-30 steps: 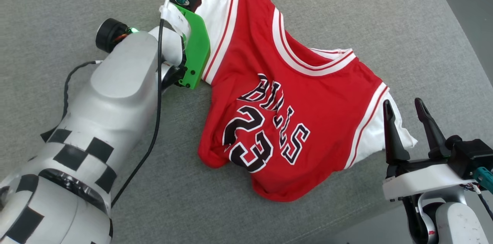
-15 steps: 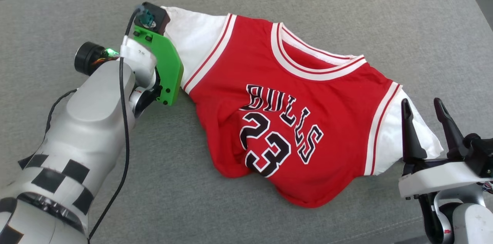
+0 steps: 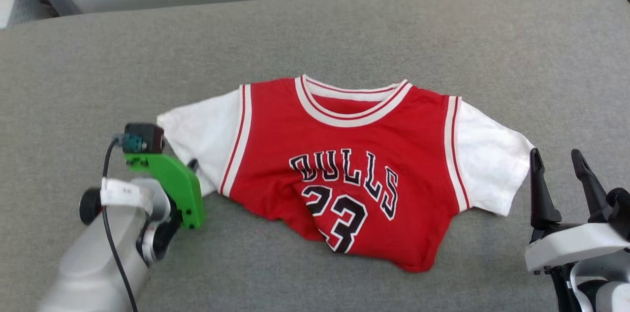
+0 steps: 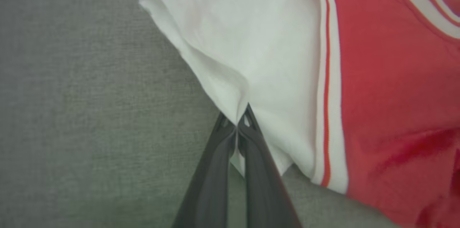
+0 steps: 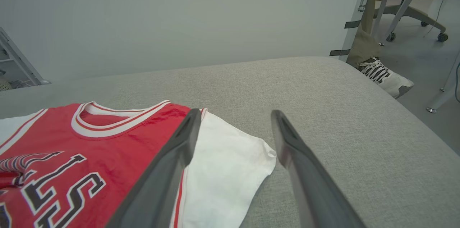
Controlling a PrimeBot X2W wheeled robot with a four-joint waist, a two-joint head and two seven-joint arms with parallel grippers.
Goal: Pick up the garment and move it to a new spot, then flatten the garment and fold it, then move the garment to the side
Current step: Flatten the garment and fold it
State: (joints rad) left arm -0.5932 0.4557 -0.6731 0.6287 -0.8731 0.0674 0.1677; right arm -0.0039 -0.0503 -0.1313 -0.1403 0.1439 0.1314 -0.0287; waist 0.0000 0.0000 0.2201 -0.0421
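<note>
Garment [image 3: 344, 154]: small red jersey lying front-up on the grey cushion [image 3: 315, 26], spread between my two jaws with the neck on the far side from me. White short sleeves. White-and-red striped trim at the collar and both armholes. Black, white-outlined "BULLS" lettering with the number 23 under it. The upper half is fairly flat. The lower hem is bunched, and a crease runs through the 23 on the side nearer my left jaws.

Left jaws are clamped on the lower edge of the white sleeve [image 4: 251, 51]. The fingers [image 4: 212, 170] are pressed together with cloth pinched at the tips, and the fabric puckers there.

Right jaws are spread wide with nothing between them, just beside the other white sleeve [image 5: 230, 163]. That sleeve's corner lies ahead of the gap between the fingers [image 5: 165, 170]. I can't tell if they touch it.
</note>
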